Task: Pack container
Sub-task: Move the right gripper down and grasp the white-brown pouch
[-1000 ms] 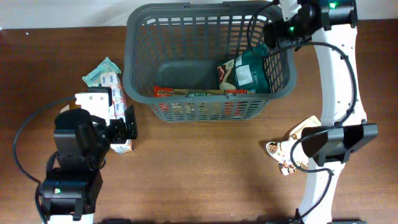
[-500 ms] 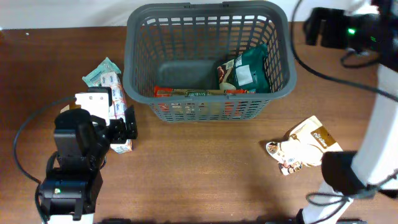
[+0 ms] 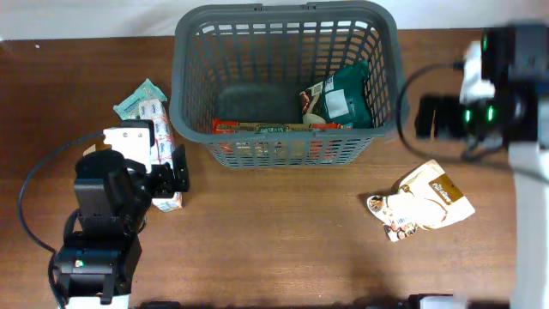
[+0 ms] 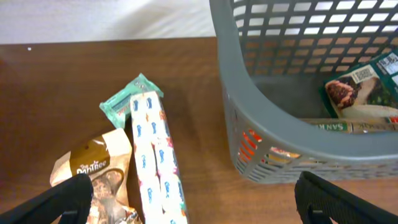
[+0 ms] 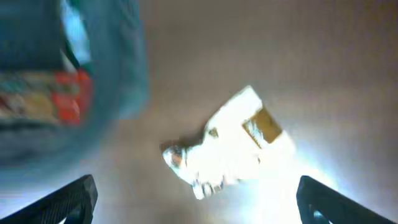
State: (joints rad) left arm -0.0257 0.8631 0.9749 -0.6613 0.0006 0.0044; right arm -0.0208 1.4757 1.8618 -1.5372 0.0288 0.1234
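The dark grey container (image 3: 177, 81) stands at the far middle of the table. It holds a green packet (image 3: 343, 96) and a long red packet (image 3: 266, 127). My left gripper (image 3: 135, 167) is open and empty, high over a white and blue long packet (image 4: 155, 162), a brown packet (image 4: 93, 168) and a teal packet (image 4: 127, 99), left of the container (image 4: 249, 124). My right gripper (image 3: 437, 116) is open and empty, beside the container's right wall. The right wrist view is blurred and shows a white and brown packet (image 5: 230, 143) below, apart from the fingers.
The white and brown packet (image 3: 420, 202) lies on the table at the front right of the container. The teal packet (image 3: 137, 97) and the white long packet (image 3: 160, 129) lie close to the container's left wall. Bare wood lies in front of the container.
My right arm has swung from over the container's far right corner out to the right and toward the front, now beside its right wall. The left arm has not moved.
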